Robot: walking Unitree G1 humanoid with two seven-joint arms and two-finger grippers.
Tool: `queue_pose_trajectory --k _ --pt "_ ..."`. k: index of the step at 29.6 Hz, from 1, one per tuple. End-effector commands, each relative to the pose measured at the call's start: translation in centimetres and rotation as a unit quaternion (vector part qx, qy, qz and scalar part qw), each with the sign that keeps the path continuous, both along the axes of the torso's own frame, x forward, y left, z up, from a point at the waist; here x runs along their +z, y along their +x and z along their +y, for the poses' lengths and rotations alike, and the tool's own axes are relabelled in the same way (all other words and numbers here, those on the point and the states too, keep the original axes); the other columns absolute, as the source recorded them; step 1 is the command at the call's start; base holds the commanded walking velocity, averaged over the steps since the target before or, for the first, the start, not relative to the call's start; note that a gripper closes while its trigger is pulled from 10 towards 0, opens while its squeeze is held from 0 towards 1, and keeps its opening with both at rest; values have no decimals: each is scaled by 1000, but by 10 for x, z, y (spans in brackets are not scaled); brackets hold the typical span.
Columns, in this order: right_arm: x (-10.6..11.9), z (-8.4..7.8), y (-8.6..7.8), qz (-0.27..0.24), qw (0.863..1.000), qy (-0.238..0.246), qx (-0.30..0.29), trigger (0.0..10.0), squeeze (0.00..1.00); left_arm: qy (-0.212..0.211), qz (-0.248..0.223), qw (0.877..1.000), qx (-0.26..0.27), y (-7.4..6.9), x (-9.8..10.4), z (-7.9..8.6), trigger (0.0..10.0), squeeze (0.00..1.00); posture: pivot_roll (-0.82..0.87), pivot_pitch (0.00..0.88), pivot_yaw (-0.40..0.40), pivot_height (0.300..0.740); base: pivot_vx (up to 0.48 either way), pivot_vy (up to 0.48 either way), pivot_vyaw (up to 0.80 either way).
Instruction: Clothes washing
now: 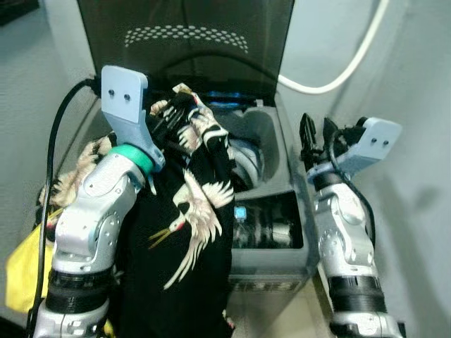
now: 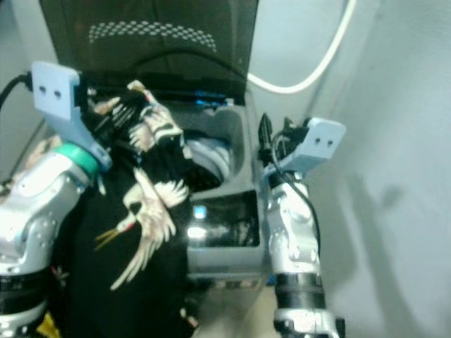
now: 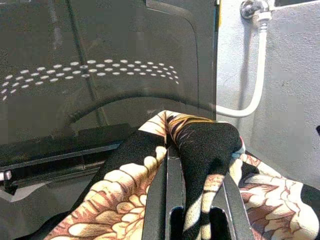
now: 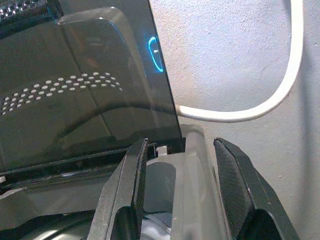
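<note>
I am holding the shirt clamped in the left pincer above the washer, probably for loading; the right pincer is waiting, fingers apart.

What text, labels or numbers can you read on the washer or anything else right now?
None readable.
Washer front panel: a small blue lit display, too blurred to read.
Lid: a glowing blue ring symbol, no letters.
Garment in the left claw: crane print only, no text.
</note>
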State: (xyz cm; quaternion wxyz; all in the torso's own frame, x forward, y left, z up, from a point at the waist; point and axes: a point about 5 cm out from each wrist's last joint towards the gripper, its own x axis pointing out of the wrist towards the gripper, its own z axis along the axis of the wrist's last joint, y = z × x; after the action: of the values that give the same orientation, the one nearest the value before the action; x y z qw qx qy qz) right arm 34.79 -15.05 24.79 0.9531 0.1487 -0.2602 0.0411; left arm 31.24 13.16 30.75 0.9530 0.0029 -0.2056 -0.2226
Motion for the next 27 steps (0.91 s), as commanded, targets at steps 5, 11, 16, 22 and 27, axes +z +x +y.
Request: queue_pose_trajectory --k 5,11,16,22,27 --pt "-4 2 0 4 1000 -2 1 10000 0 -10 -6 1000 -5 -2 3 -1 10000 0 25 43 20 740 0 323 0" --pt "-4 3 -1 4 1000 -3 1 10000 0 2 -14 1000 5 -2 5 1 10000 0 25 44 21 740 0 441 0" --pt "-4 3 -1 4 1000 -3 0 10000 0 7 -17 1000 5 -2 5 0 10000 0 27 47 23 740 0 80 0" --pt "-3 3 -1 0 1000 -7 -1 10000 0 7 -20 1000 3 -3 5 0 10000 0 29 49 23 740 0 0 0" --pt "2 5 -2 -13 1000 -20 1 10000 0 9 -25 1000 -2 -3 7 -1 10000 0 29 50 24 740 0 0 0"
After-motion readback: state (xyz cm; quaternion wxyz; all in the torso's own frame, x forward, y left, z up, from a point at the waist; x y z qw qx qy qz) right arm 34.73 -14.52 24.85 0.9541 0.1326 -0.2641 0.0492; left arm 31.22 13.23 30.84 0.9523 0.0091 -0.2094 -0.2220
